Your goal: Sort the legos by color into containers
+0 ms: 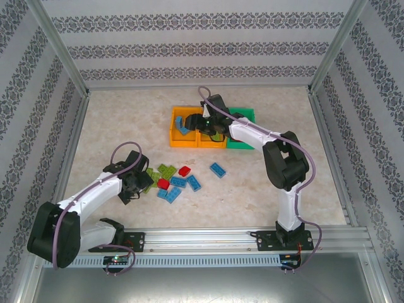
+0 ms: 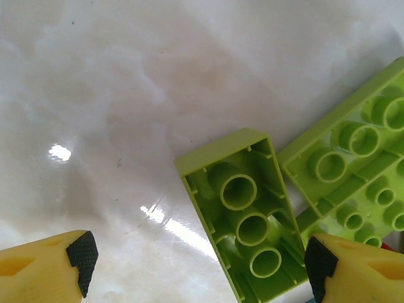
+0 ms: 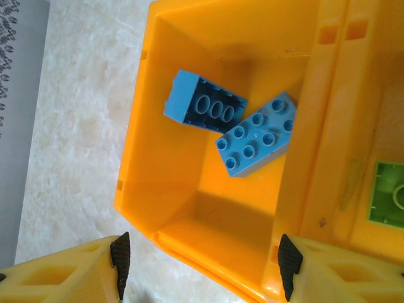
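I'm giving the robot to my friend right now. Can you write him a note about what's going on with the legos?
Left gripper: open, low over an upside-down green lego, gripping nothing.
Right gripper: open and empty, above the left orange bin.
Done: two blue legos lie in that bin, and a second green lego lies in the middle orange bin.
Green bin: I cannot tell what is inside.
Left to do: the loose legos, red, blue and green, on the table need sorting.
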